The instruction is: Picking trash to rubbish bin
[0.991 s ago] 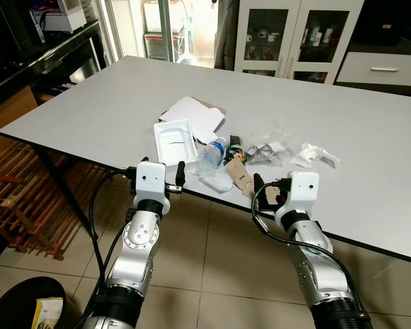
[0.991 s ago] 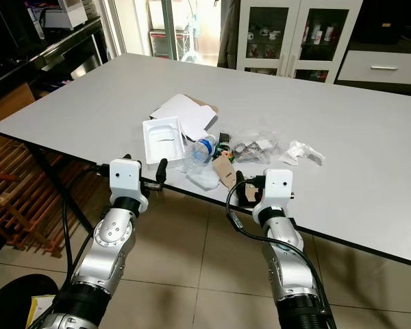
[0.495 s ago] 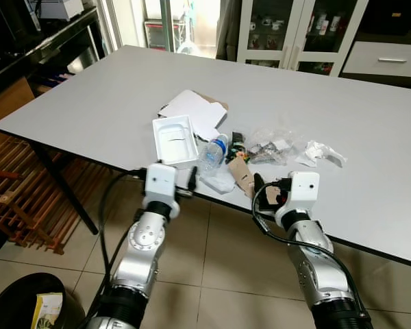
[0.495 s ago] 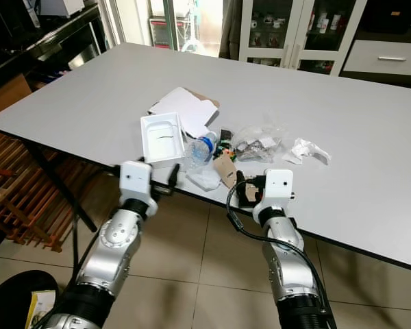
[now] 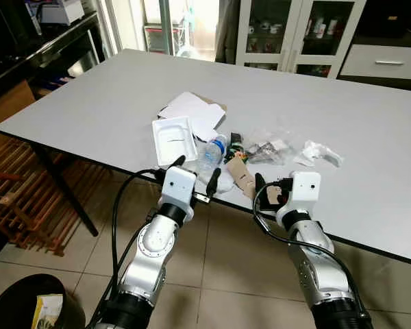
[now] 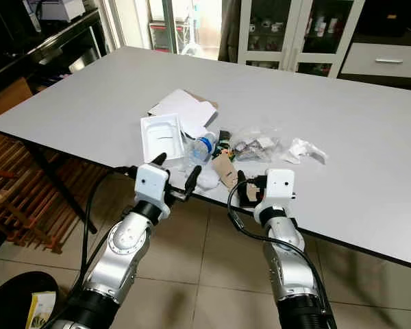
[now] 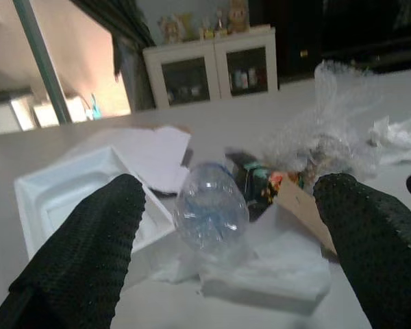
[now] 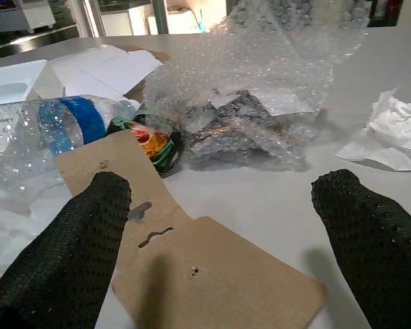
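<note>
A trash pile lies near the front edge of the grey table: a white foam tray, a clear plastic bottle with a blue label, a white tissue, a brown card tag, a bubble-wrap bag and a crumpled tissue. My left gripper is open at the table edge, its fingers on either side of the bottle and short of it. My right gripper is open just before the card tag, with nothing between its fingers.
A black rubbish bin with a yellow item inside stands on the tiled floor at my lower left. Flattened white card lies behind the tray. A wooden rack sits left under the table, and white cabinets stand beyond it.
My left arm has swung right, from below the foam tray to in front of the bottle. The right arm has stayed where it was.
</note>
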### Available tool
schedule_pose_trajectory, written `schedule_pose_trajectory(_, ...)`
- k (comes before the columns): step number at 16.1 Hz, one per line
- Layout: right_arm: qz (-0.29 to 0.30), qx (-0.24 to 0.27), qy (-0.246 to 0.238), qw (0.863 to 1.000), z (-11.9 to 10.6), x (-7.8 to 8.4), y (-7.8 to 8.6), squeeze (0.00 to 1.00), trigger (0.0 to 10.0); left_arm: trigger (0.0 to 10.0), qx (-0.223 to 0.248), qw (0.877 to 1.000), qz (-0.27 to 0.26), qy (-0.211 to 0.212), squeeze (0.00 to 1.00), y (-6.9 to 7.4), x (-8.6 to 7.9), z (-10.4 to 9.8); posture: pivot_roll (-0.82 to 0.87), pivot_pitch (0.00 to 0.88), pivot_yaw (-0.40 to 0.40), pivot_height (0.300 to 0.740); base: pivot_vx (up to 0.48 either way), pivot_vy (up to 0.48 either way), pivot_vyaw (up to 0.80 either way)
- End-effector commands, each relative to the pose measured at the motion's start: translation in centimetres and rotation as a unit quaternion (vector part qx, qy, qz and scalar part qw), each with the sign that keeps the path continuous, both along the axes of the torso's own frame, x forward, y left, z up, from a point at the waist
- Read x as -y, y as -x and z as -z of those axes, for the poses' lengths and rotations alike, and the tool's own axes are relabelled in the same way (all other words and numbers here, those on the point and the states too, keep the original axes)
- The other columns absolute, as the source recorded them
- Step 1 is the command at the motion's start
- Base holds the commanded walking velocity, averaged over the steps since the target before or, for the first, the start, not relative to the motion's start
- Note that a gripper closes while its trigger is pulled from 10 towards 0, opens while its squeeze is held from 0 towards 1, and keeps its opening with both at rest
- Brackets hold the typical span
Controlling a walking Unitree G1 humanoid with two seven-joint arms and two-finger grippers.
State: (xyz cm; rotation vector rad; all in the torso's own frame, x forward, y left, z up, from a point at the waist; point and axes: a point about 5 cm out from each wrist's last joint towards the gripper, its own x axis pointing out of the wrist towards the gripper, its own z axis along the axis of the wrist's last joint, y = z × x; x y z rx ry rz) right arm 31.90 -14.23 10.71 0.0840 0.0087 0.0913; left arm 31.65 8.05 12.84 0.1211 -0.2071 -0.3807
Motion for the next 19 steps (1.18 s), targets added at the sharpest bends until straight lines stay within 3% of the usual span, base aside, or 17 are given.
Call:
schedule_pose_trajectory(1,0.000,0.002,-0.002,1.000,0.0,0.0,0.0,0.00,10.0,10.0,-0.025,1.000,0.003,-0.012,0.00,-0.3,0.3,0.3,-0.07,0.066,0.060,0.740,0.000,0.000,0.00)
schedule_pose_trajectory(6,0.001,0.002,-0.002,1.000,0.0,0.0,0.0,0.00,10.0,10.0,-0.020,0.999,-0.018,-0.036,0.00,-2.3,1.0,-0.5,-0.08,0.066,0.059,0.740,0.000,0.000,0.00)
schedule_pose_trajectory(12,0.008,0.002,-0.002,1.000,0.1,0.2,0.3,0.00,10.0,10.0,-0.018,0.999,0.007,-0.047,0.00,-4.0,3.6,-1.8,-0.10,0.082,0.063,0.740,0.000,0.000,0.00)
schedule_pose_trajectory(16,0.013,0.001,0.000,1.000,0.1,0.6,0.6,0.00,10.0,10.0,-0.019,0.997,-0.041,-0.065,0.00,-6.0,4.4,-3.6,-0.12,0.085,0.064,0.740,0.000,0.000,0.00)
schedule_pose_trajectory(19,0.015,0.002,0.001,1.000,0.1,0.7,0.6,0.00,10.0,10.0,-0.022,0.995,-0.065,-0.068,0.00,-6.7,4.3,-4.1,-0.13,0.085,0.063,0.740,0.000,0.000,0.00)
